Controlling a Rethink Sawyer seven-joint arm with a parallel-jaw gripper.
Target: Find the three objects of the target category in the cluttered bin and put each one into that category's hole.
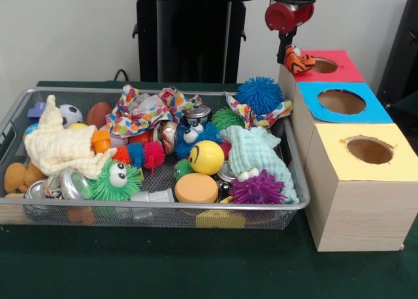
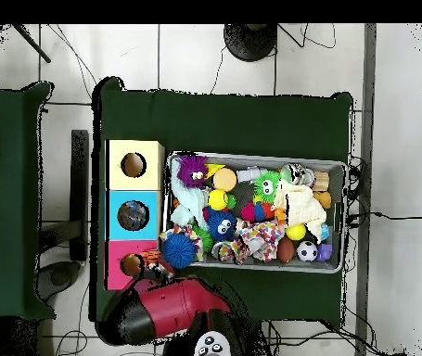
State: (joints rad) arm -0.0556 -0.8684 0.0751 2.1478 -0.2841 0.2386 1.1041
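Note:
My gripper (image 1: 289, 53) hangs at the left edge of the red-topped box (image 1: 343, 69) and is shut on a small orange-tan striped plush animal (image 1: 300, 61) with a pale face. The plush sits just left of the red box's round hole (image 1: 324, 66), touching or just above the top. In the overhead view the plush (image 2: 150, 268) lies beside the hole (image 2: 131, 265) under my red arm (image 2: 172, 308). The wire mesh bin (image 1: 163, 207) is full of toys. A tan plush shape (image 1: 16, 176) shows at its left end, half hidden behind the mesh.
The blue-topped box (image 1: 339, 113) and the yellow-topped box (image 1: 356, 175) stand in a row nearer than the red one. In the bin are a cream cloth (image 1: 59, 145), spiky balls (image 1: 259, 93), a yellow smiley ball (image 1: 206, 157) and patterned cloths (image 1: 147, 110).

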